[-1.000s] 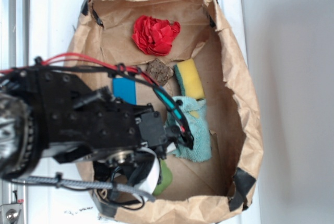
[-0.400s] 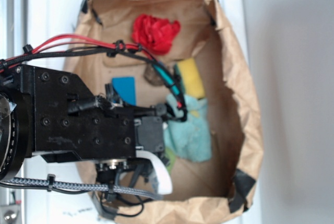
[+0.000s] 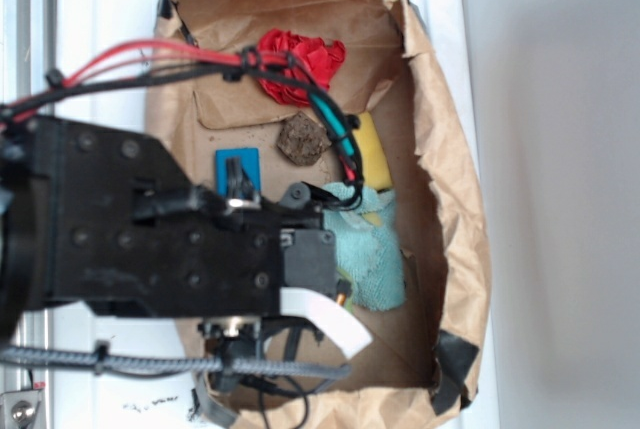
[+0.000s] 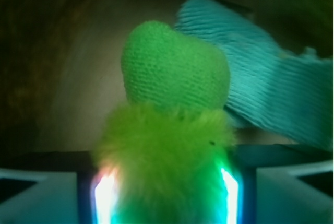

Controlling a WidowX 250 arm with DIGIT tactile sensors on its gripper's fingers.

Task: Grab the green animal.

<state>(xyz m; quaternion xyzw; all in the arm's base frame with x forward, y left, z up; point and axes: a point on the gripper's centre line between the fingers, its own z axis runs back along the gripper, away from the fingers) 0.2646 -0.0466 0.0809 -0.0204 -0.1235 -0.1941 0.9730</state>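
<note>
Clamped in the gripper (image 4: 166,192): green animal (image 4: 172,125), lower centre. Inside the paper bag (image 3: 455,209): teal cloth (image 3: 372,259), red rag (image 3: 300,64), yellow sponge (image 3: 372,154).

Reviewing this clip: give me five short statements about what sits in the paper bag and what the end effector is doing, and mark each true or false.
1. The green animal sits between the fingers of the end effector in the wrist view. True.
2. The teal cloth lies outside the paper bag. False: it lies inside the bag, on its floor.
3. A red crumpled item lies toward the top of the bag in the exterior view. True.
4. The yellow sponge is stacked on the blue card. False: they lie apart, with a brown round piece between them.
5. The green animal shows clearly in the exterior view. False: the arm covers it there.
</note>
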